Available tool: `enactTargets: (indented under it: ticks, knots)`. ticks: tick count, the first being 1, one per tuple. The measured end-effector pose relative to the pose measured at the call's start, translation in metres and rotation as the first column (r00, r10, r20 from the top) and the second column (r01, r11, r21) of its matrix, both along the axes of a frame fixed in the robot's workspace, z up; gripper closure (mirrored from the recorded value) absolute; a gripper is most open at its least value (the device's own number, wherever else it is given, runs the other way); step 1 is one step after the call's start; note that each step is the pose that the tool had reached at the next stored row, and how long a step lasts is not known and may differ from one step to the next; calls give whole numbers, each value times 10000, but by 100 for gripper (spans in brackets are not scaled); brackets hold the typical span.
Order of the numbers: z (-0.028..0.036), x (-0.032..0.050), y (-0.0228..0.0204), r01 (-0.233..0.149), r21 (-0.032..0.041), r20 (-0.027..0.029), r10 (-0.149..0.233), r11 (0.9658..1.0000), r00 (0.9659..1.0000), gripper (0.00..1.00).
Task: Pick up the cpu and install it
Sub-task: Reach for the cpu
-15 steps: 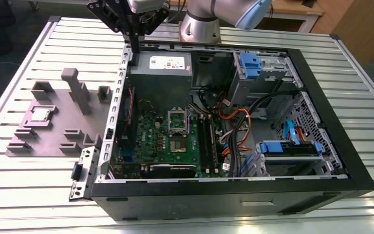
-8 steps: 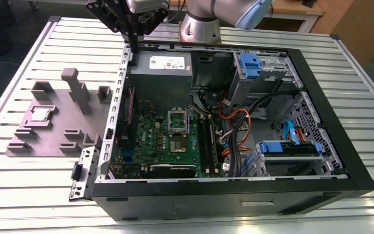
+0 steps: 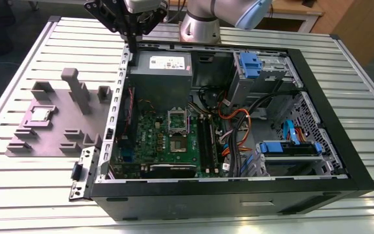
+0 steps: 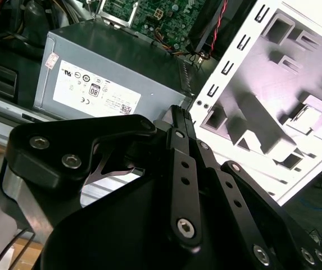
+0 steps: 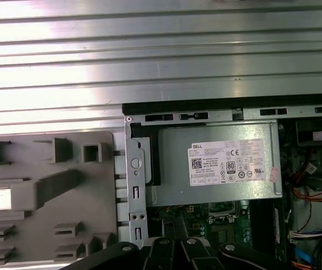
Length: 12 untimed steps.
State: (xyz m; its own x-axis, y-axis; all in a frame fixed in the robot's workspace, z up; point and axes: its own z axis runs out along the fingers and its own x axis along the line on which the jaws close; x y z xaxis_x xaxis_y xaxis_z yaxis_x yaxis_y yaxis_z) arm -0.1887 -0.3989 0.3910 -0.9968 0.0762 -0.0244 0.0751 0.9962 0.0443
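The cpu (image 3: 41,114), a small silvery square, lies in a recess of the grey plastic fixture (image 3: 57,124) on the exterior view's left, beside the open computer case (image 3: 239,190). In the first wrist view the cpu (image 5: 3,198) shows as a bright square on the fixture (image 5: 48,185). My gripper (image 3: 130,45) hangs above the case's far corner, over the grey power supply (image 3: 161,73), well away from the cpu. Its black fingers (image 4: 178,121) are pressed together with nothing between them. The green motherboard (image 3: 167,141) with its metal-framed socket (image 3: 177,118) lies inside the case.
The case stands on a ribbed aluminium table (image 3: 31,180). Inside are black, orange and red cables (image 3: 239,131), memory slots (image 3: 205,139) and blue drive brackets (image 3: 291,146). The fixture carries one tall upright post (image 3: 76,87). The arm's base (image 3: 200,24) stands behind the case.
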Motion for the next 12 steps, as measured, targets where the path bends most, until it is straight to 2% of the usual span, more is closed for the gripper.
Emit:
enactTargets:
  ticks: [12]
  knots:
    - [-1, -40, 0, 0, 0, 0, 0, 10000, 10000, 89]
